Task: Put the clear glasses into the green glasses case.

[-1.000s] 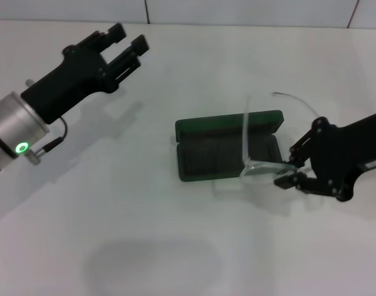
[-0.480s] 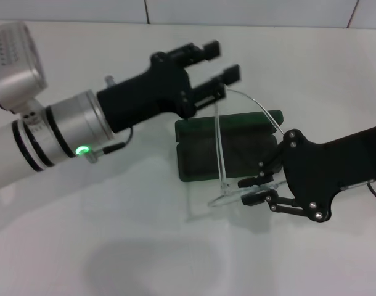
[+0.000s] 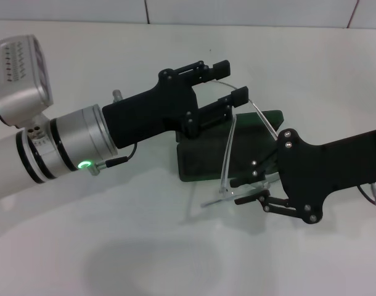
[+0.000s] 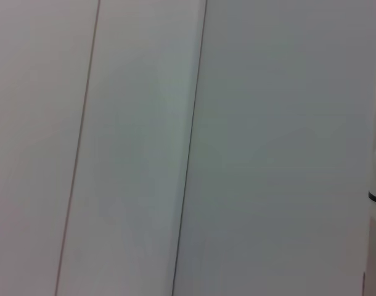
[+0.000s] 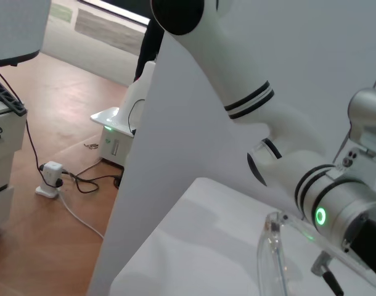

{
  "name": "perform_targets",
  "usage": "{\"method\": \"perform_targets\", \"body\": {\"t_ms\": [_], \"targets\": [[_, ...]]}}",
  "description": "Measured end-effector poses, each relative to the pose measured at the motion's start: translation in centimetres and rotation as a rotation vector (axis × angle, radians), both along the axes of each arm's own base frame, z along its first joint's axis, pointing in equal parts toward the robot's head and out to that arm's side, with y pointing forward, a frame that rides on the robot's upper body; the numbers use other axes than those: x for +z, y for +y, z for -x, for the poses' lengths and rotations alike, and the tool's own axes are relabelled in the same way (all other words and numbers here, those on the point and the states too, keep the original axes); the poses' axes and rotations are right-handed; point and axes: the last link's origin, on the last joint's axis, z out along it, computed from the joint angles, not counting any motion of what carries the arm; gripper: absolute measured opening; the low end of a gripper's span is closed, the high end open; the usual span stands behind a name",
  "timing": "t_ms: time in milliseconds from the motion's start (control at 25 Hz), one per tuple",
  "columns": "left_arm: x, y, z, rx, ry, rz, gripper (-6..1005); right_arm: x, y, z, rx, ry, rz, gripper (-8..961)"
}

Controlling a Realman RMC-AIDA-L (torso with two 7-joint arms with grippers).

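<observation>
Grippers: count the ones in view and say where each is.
2. Left gripper open, above the green glasses case's far edge. Right gripper at the near edge, shut on the clear glasses.

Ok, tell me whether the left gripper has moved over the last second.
Yes. The left gripper has swung from the table's far left toward the green glasses case, and now hangs over its lid by the clear glasses.
</observation>
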Motion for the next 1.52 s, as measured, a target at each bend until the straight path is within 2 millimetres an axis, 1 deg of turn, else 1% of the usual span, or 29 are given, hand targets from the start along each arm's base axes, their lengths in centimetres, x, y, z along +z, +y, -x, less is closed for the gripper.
{"method": "perform_targets", "body": {"t_ms": [240,400,560,720,1040,1280,1520], "targets": [[0.1,0.0,0.2,0.004,0.002,-0.004,574,-0.3,0.0,-0.6,0.019,0.011,-0.01,121],[0.3,0.1,0.3,0.011,-0.01,-0.025,574,-0.6,-0.2,-1.6,0.039,0.071,-0.028,121],[0.5,-0.1,0.2,0.002,-0.028,-0.027,574,-0.6,0.0,-2.8,-0.003,0.134,-0.047,121],[0.6,-0.5,0.0,-0.026,-0.041,-0.021,574,-0.5,0.2,-3.6,-0.063,0.165,-0.053,121],[0.2,-1.2,-0.3,-0.071,-0.033,0.013,574,-0.6,0.7,-3.9,-0.102,0.168,-0.073,121],[-0.5,-1.6,-0.7,-0.1,-0.009,0.047,574,-0.7,0.7,-4.0,-0.113,0.167,-0.069,121],[-0.4,-1.6,-0.5,-0.091,-0.012,0.042,574,-0.7,0.7,-4.0,-0.115,0.167,-0.068,122]]}}
